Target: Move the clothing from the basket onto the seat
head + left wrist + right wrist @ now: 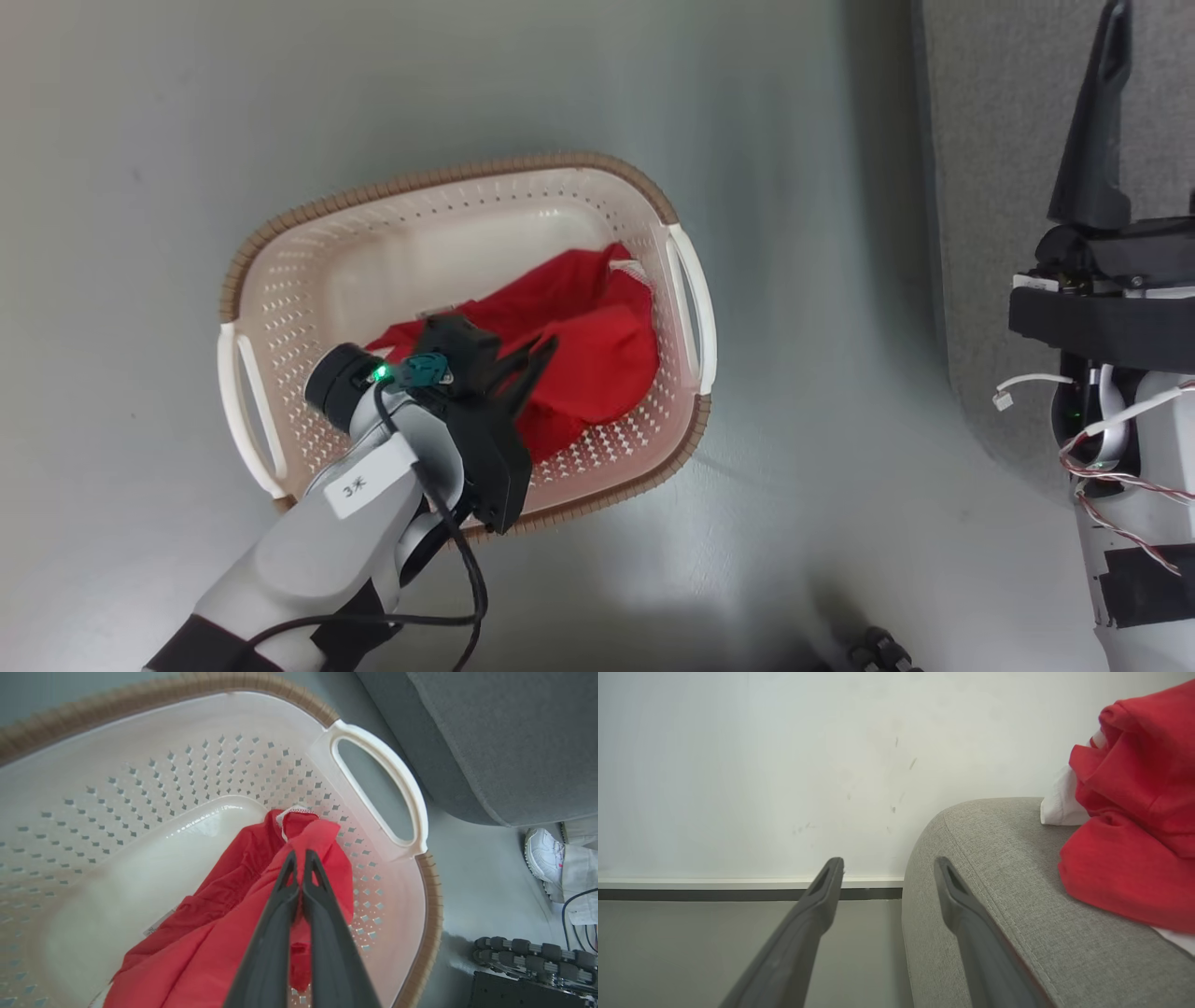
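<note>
Red, soft fabric with white trim is seen in two places, so the task is judged partly done. One bright-red bundle of clothing (1125, 812), white panels showing beneath it, is seen lying on top of the large grey woven-fabric sofa (994, 882), a little back from its rounded padded edge. A second crumpled red garment (597, 345) is left in the cream-white perforated plastic basket (373, 252) with the brown woven-look rim, set on the pale grey floor (140, 140); it is bunched against the basket's end wall with the slot handle nearest the sofa. The left end effector (299, 856) is placed inside the basket, its two dark fingers pressed together on a raised fold of this garment, so a lift and a carry to the sofa are judged to be what is left. The right end effector (887, 868) is held wide apart, with nothing in it, beside the sofa's edge. The fabric looks thin and limp, with a white-edged hem turned up at its far end
</note>
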{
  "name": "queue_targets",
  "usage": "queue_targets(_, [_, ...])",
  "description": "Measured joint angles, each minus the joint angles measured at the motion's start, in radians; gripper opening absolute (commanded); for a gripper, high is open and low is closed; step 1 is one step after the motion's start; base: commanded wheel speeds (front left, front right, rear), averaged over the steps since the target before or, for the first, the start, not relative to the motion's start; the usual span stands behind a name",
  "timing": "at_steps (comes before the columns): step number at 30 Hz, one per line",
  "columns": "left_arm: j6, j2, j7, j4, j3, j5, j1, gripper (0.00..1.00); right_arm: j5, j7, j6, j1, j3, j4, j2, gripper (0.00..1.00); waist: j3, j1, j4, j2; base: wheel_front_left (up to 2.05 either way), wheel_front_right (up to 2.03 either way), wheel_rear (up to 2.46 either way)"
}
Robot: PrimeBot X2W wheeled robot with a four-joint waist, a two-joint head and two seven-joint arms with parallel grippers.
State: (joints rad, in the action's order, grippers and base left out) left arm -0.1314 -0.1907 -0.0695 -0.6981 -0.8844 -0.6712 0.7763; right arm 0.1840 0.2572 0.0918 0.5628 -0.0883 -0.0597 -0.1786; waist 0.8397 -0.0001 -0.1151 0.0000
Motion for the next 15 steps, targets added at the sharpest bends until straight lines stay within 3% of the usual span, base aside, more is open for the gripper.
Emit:
queue_targets(9, [0.0,-0.009,-0.139,0.036,0.026,-0.006,0.005,0.0,0.0,0.0,-0.013,-0.019,-0.008,0.067,0.015,1.0,-0.094,0.0,0.019,0.0,0.0,0.0,0.0])
queue_targets(15, [0.0,-0.021,-0.168,0.071,0.048,-0.007,0.024,0.0,-0.004,0.0,-0.032,-0.043,-0.033,0.116,0.031,1.0,-0.174,0.0,0.036,0.0,0.0,0.0,0.0])
